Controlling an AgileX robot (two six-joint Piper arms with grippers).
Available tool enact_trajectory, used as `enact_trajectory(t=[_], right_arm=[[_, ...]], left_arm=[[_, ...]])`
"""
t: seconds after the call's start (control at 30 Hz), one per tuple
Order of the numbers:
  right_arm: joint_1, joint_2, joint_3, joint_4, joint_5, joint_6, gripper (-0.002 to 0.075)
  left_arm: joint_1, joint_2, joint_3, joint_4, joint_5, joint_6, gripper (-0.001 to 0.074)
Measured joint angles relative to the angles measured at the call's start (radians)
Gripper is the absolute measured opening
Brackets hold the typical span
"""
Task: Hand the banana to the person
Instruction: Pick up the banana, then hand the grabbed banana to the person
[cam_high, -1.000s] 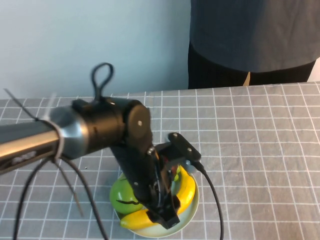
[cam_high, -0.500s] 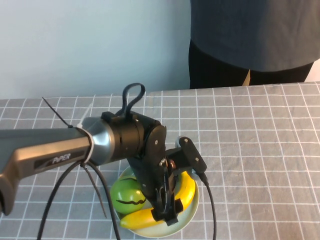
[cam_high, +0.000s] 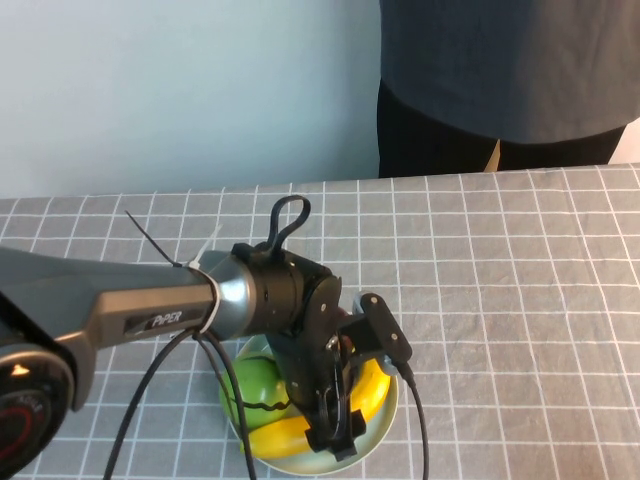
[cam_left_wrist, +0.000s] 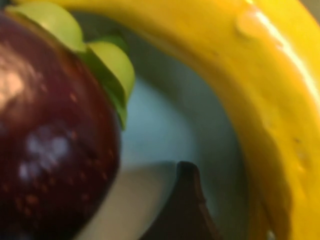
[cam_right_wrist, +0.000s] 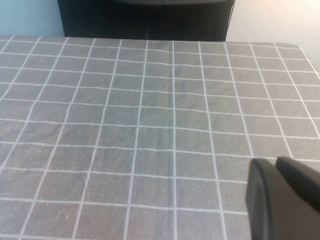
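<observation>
Reaching down into the pale round plate (cam_high: 385, 425), the left gripper (cam_high: 335, 440) sits over the smooth, curved yellow banana (cam_high: 372, 385) beside a glossy purple fruit (cam_left_wrist: 50, 135) and green striped fruit (cam_high: 250, 385); its finger spread cannot be told. The right gripper (cam_right_wrist: 280, 200) hovers over checked grey cloth (cam_high: 520, 290), opening unclear. The person (cam_high: 500, 80) stands beyond the table.

the only word to read is "piper", in small light letters on the grey tube of the left arm (cam_high: 150, 320), seen from the high view. the left gripper (cam_high: 335, 425) at the end of that arm is down in the plate (cam_high: 385, 425). it has no words on it. the right gripper (cam_right_wrist: 280, 200) is over the grey squared cloth (cam_right_wrist: 150, 125) and has no words either.
</observation>
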Motion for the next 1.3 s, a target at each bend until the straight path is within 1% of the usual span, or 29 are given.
enact_trajectory(t=[0.1, 0.17, 0.33, 0.4, 0.57, 0.67, 0.8, 0.87, 1.0, 1.13, 1.3], right_arm=[[0.0, 0.0, 0.0, 0.0, 0.0, 0.0, -0.0008], [0.0, 0.0, 0.0, 0.0, 0.0, 0.0, -0.0008], [0.0, 0.0, 0.0, 0.0, 0.0, 0.0, -0.0008], [0.0, 0.0, 0.0, 0.0, 0.0, 0.0, -0.0008], [0.0, 0.0, 0.0, 0.0, 0.0, 0.0, -0.0008], [0.0, 0.0, 0.0, 0.0, 0.0, 0.0, -0.0008], [0.0, 0.0, 0.0, 0.0, 0.0, 0.0, -0.0008], [0.0, 0.0, 0.0, 0.0, 0.0, 0.0, -0.0008], [0.0, 0.0, 0.0, 0.0, 0.0, 0.0, -0.0008], [0.0, 0.0, 0.0, 0.0, 0.0, 0.0, -0.0008], [0.0, 0.0, 0.0, 0.0, 0.0, 0.0, -0.0008]], left_arm=[[0.0, 0.009, 0.0, 0.001, -0.022, -0.007, 0.049], [0.0, 0.009, 0.0, 0.001, -0.034, -0.012, 0.0452], [0.0, 0.016, 0.0, 0.001, -0.048, -0.015, 0.0314], [0.0, 0.016, 0.0, 0.001, -0.048, -0.023, 0.0285], [-0.002, 0.006, -0.002, 0.001, -0.004, -0.054, 0.0281], [-0.01, -0.039, -0.002, 0.004, 0.08, -0.069, 0.0281], [-0.021, -0.162, -0.023, -0.007, 0.201, -0.083, 0.0281], [-0.02, -0.228, -0.062, -0.001, 0.246, -0.085, 0.0281], [-0.02, -0.295, -0.201, 0.101, 0.276, -0.104, 0.0281], [-0.02, -0.29, -0.354, 0.238, 0.272, -0.144, 0.0281], [-0.02, -0.26, -0.465, 0.316, 0.226, -0.153, 0.0281]])
